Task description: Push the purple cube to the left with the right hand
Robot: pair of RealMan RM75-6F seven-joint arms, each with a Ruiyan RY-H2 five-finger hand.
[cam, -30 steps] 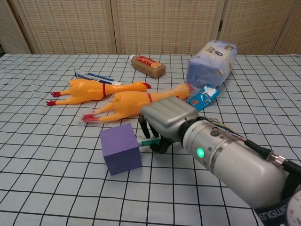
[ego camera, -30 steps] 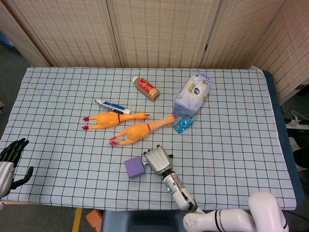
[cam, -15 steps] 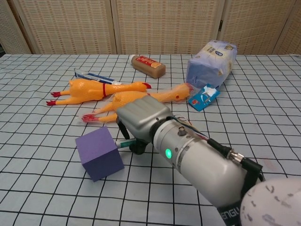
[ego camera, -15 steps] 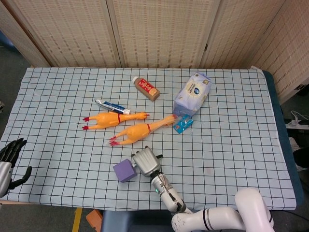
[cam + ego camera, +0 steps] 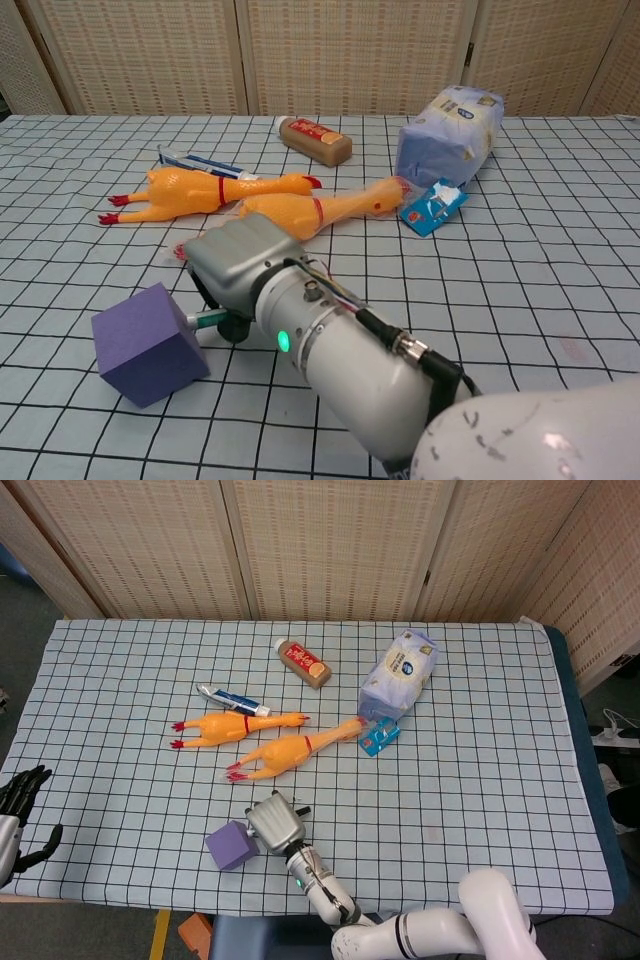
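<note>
Near the surface's (image 5: 480, 780) front edge, the curled right robot hand (image 5: 274, 823) holds a green stick whose end touches the cube (image 5: 229, 845); pushing farther could tip it off.

Both views are bright and evenly lit from overhead, with soft, short shadows. The white black-gridded cloth tabletop (image 5: 480, 780) shows no glare. In the chest view, the near silver forearm (image 5: 370, 370) is large and slightly blurred; grid lines bend near the edges.
</note>
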